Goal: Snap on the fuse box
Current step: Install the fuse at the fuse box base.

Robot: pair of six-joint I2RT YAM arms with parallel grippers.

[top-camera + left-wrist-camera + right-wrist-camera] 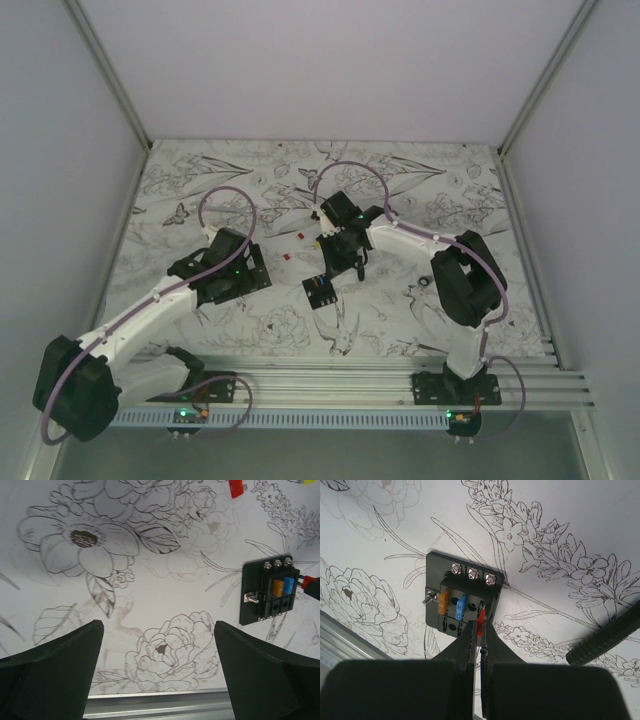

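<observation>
We see the fuse box (320, 292) lying flat on the flower-printed desk (430, 180), near the middle and a little toward the near edge, between the two arms. In the right wrist view the fuse box (462, 595) shows a row of three screws (472, 572) along its far side, and below them an orange fuse (443, 602) and a blue fuse (461, 607) standing side by side in their slots.

The right claw (479, 630) is closed on a red fuse (480, 620), pinching it between its two fingertips right at the box – the fuse's far end sits just beside the blue one, over the next slot. We cannot tell whether it is seated. From above, the right claw (337, 268) hangs directly over the far side of the box. A black stick (605, 640) lies on the desk to the right, well apart from the box.

The left claw (157, 675) is spread wide with nothing between its fingers (50, 675), hovering over bare printed desk beside the near metal rail (160, 706). In its view the fuse box (270, 590) lies off to the right, clear of both fingers. From above, the left claw (240, 268) sits left of the box, apart from it.

A loose red piece (236, 487) lies farther out on the desk – untouched by either claw.
</observation>
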